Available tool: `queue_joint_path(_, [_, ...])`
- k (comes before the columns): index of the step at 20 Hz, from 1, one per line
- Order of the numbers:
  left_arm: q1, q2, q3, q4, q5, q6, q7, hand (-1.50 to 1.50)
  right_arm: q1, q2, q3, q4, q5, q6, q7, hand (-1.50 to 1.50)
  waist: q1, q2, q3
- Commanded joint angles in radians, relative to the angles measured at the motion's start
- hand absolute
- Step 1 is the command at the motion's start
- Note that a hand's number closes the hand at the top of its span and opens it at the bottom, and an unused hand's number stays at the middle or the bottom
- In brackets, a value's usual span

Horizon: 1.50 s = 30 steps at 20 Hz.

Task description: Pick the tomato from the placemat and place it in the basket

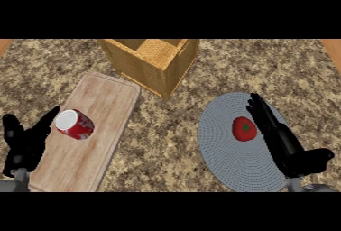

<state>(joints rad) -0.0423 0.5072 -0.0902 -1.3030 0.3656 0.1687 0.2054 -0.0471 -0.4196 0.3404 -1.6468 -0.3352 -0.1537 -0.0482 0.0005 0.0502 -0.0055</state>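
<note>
- The right hand (279,135) is over the right side of the round grey placemat (226,158), fingers straight and stretched away from the robot, thumb out to the right, holding nothing.
- And there is the tomato (244,128), red with a green stem cap, sitting on the placemat just beside those fingers, on their left. Whether they touch it cannot be told from this view.
- So the key relation: the tomato lies to the left of the right hand, level with the middle of the fingers, not yet between fingers and thumb.
- The tomato is round, with no long axis to line up on; the hand's length runs away from the robot, alongside it.
- The left hand (23,144) rests open at the view's left edge, beside a wooden cutting board (100,113) with a red can (75,124) standing on it: well apart from the tomato. The right hand is clearly the nearer one.
- The wicker basket (149,63) stands further up the counter, to the left of the placemat, so the carry will likely go forward and leftward.
</note>
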Motion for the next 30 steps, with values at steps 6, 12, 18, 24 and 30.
queue_joint_path(6, [0.112, 0.128, 0.097, -0.215, -0.067, 0.043, -0.025, 0.00, -0.044, -0.161, -0.214, 0.108, 0.064, -0.090, 0.010, 1.50, -0.068, -0.079, 0.001])
queue_joint_path(12, [0.030, 0.040, 0.074, -0.260, -0.060, 0.054, -0.071, 0.00, -0.159, -0.034, -0.188, 0.107, 0.206, -0.279, -0.099, -1.50, -0.039, -0.050, 0.000])
queue_joint_path(18, [-0.059, -0.029, 0.030, -0.213, -0.109, 0.103, -0.084, 0.00, -0.183, -0.129, -0.184, 0.136, 0.489, -0.566, 0.204, -1.50, -0.049, -0.051, -0.003])
queue_joint_path(24, [-0.077, -0.055, 0.005, -0.216, -0.128, 0.113, -0.084, 0.00, -0.231, -0.414, -0.078, 0.105, 0.509, -0.168, 0.608, -1.50, -0.028, -0.054, -0.005])
queue_joint_path(30, [-0.082, -0.067, 0.009, -0.181, -0.139, 0.115, -0.098, 0.00, -0.210, -0.519, -0.013, -0.147, 0.329, 0.142, 0.890, -1.50, -0.040, -0.061, -0.001])
